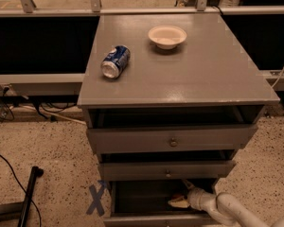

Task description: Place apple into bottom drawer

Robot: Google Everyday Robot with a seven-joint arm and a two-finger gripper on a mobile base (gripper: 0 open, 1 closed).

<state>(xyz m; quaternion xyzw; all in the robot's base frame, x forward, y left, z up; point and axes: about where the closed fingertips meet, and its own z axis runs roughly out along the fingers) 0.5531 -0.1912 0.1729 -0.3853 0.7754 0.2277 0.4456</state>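
The bottom drawer (146, 219) of the grey-brown cabinet is pulled out, and its dark interior shows. The apple (178, 202), reddish-orange with a pale yellowish patch, sits low inside the drawer at its right side. My gripper (185, 198) reaches into the drawer from the lower right on its white arm (227, 211) and is right at the apple. The drawer above hides the gripper's tip in part.
The top drawer (173, 140) and the middle drawer (166, 170) stand slightly open above it. On the cabinet top lie a blue soda can (115, 61) on its side and a white bowl (167, 36). A blue X mark (97, 198) and a black pole (29, 193) are on the floor to the left.
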